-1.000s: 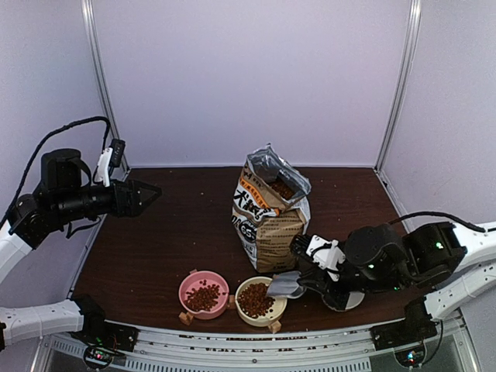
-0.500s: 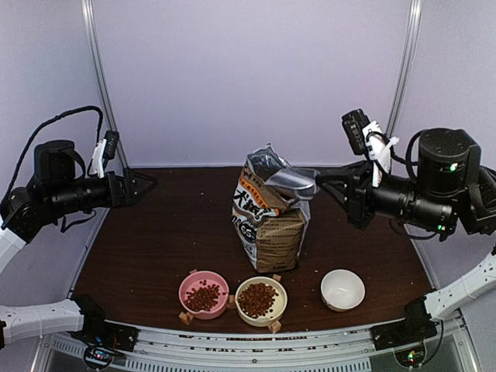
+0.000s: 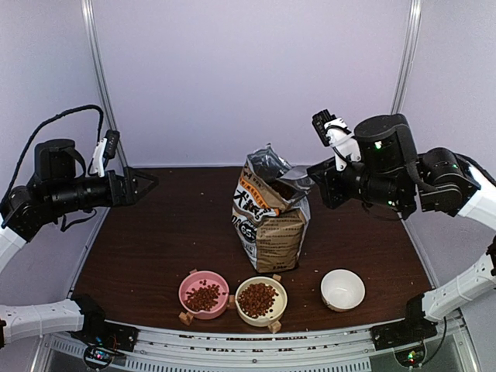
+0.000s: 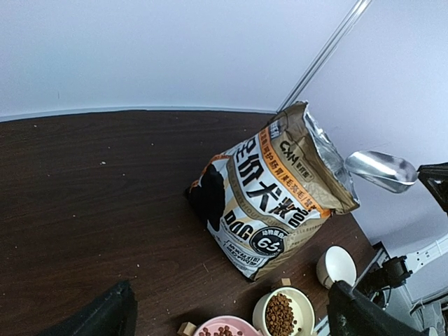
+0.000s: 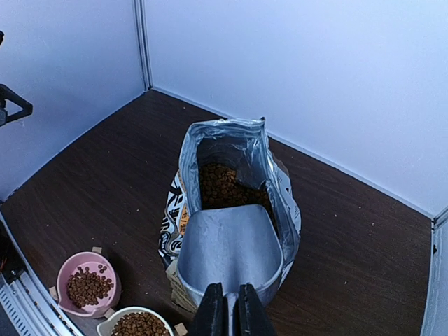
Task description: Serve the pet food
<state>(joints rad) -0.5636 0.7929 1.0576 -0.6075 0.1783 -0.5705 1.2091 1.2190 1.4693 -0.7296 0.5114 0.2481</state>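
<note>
While the right tool [image 5: 225, 309] pinches the handle of an empty metal scoop [image 5: 231, 245] over the open bag [image 3: 267, 229], pet food [image 5: 220, 185] lies inside that bag, in the pink bowl [image 3: 186, 288] and in the cream bowl [image 3: 280, 304]; the left tool [image 3: 152, 183] hangs spread.

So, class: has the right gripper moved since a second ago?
Yes. The right gripper was low by the white bowl; now it is up and further back, holding the scoop at the bag's open top.
</note>
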